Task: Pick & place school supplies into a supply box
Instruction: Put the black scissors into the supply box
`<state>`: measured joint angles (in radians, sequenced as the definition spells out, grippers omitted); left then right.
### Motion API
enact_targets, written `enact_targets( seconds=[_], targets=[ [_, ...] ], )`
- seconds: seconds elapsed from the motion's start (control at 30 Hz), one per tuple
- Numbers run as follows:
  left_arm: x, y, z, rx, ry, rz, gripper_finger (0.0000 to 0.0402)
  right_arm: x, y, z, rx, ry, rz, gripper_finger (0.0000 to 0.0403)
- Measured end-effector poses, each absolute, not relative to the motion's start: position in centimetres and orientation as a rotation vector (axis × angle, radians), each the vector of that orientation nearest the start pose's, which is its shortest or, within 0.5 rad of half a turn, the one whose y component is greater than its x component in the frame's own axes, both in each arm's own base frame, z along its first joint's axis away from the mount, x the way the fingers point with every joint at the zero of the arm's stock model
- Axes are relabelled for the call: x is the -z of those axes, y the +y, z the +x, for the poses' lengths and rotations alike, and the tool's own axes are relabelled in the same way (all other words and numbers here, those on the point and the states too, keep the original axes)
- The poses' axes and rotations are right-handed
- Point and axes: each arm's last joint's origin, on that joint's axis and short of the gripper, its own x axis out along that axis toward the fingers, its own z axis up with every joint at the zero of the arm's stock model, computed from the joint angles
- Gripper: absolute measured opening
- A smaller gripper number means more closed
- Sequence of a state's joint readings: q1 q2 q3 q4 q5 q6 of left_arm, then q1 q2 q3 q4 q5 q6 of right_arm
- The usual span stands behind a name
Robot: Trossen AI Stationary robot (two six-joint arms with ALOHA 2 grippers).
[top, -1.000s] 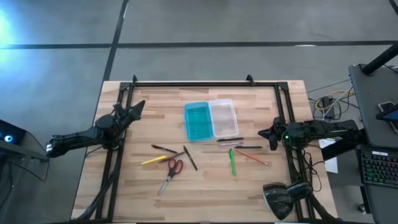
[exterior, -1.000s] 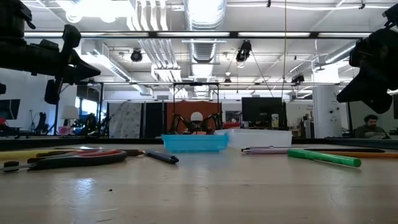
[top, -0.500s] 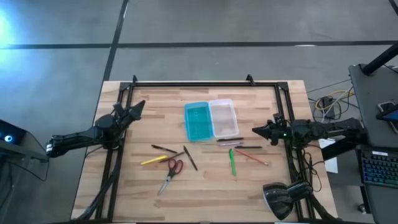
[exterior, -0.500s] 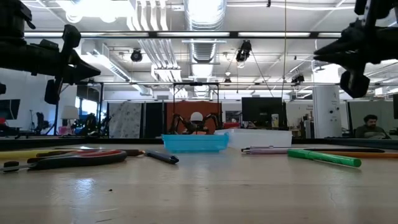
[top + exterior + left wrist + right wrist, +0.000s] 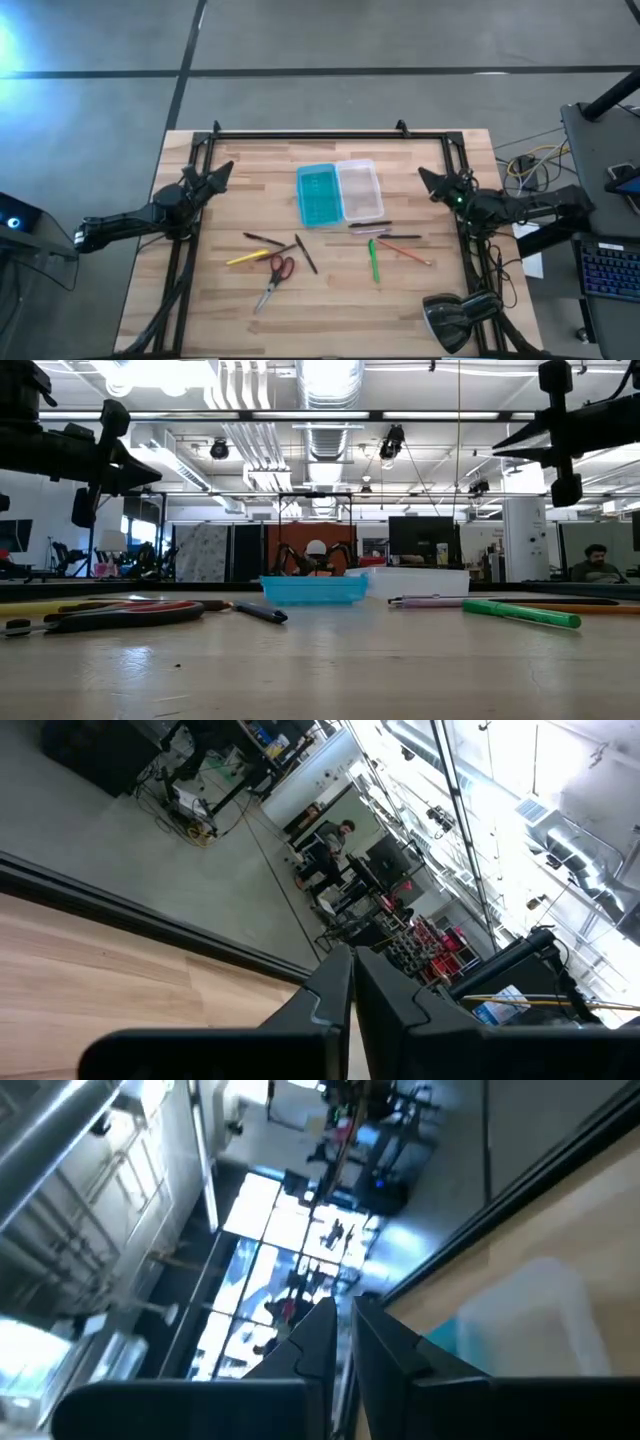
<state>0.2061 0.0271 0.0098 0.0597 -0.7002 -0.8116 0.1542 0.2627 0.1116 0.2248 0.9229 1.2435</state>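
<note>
High view: right tool [image 5: 424, 176], clenched and empty, was swung from beside the pens up toward the supply box [image 5: 340, 192]; nothing had been picked.

Overhead look at a wooden table [image 5: 240, 320] ringed by a dark frame. At centre, an open pencil case [image 5: 339, 192], turquoise half left, clear half right. Below it, scattered: red-handled scissors [image 5: 274, 281], yellow pencil [image 5: 246, 258], dark pens [image 5: 305, 253], green marker [image 5: 374, 262], orange-red pencil [image 5: 404, 252]. Left gripper [image 5: 218, 174] raised over the left edge; right gripper [image 5: 428, 179] raised near the right edge, pointing inward.
</note>
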Motion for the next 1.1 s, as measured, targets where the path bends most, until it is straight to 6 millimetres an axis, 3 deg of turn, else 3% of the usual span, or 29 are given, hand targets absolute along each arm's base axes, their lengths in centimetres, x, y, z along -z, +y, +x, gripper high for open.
enact_targets(
  seconds=[0.17, 0.3, 0.43, 0.6, 0.8, 0.93, 1.1],
  targets=[
    [-17.0, 3.7, 8.6, -0.838, -0.408, -0.765, 0.0000, -20.7, -0.3, 11.7, 0.541, -0.416, 1.210, 0.0034],
    [-17.0, 3.7, 8.6, -0.838, -0.408, -0.765, 0.0000, -21.7, 0.2, 13.7, 0.561, -0.245, 1.099, 0.0060],
    [-17.0, 3.7, 8.6, -0.838, -0.408, -0.765, 0.0000, -21.8, 0.8, 15.5, 0.593, 0.118, 0.971, 0.0105],
    [-17.0, 3.7, 8.6, -0.838, -0.408, -0.765, 0.0000, -22.0, 1.4, 16.0, 0.667, 0.605, 0.899, 0.0153],
    [-17.0, 3.7, 8.6, -0.838, -0.407, -0.765, 0.0000, -22.7, 2.1, 16.8, 0.545, 1.057, 0.620, 0.0184],
    [-17.0, 3.7, 8.6, -0.838, -0.408, -0.765, 0.0000, -21.8, 2.6, 18.3, 0.398, 1.212, 0.461, 0.0197],
    [-17.0, 3.7, 8.6, -0.837, -0.408, -0.765, 0.0000, -19.8, 3.0, 19.5, 0.352, 1.338, 0.352, 0.0203]
  ],
)
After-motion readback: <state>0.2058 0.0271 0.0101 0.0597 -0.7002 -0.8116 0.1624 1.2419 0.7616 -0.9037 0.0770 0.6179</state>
